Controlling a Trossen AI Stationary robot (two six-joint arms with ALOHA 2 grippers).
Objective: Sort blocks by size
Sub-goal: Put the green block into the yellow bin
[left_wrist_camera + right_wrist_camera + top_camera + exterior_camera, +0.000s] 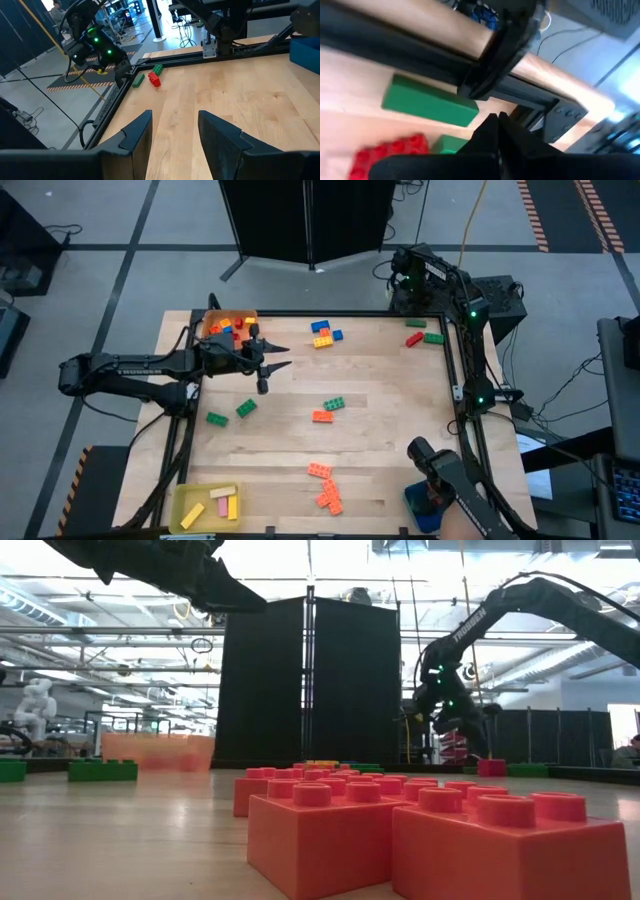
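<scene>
Many small studded plastic blocks (325, 410) lie scattered over the smooth pale wooden table (390, 440): orange ones near the front, green and orange in the middle, blue and yellow at the far edge, red and green in the far right corner. An orange tray (222, 326) at the far left and a yellow tray (184, 508) at the near left hold more. Reaching in from the left, the left gripper (268, 362) hovers beside the orange tray, fingers spread and empty. Over the far right corner, the right gripper (496, 119) hangs with fingers pressed together.
</scene>
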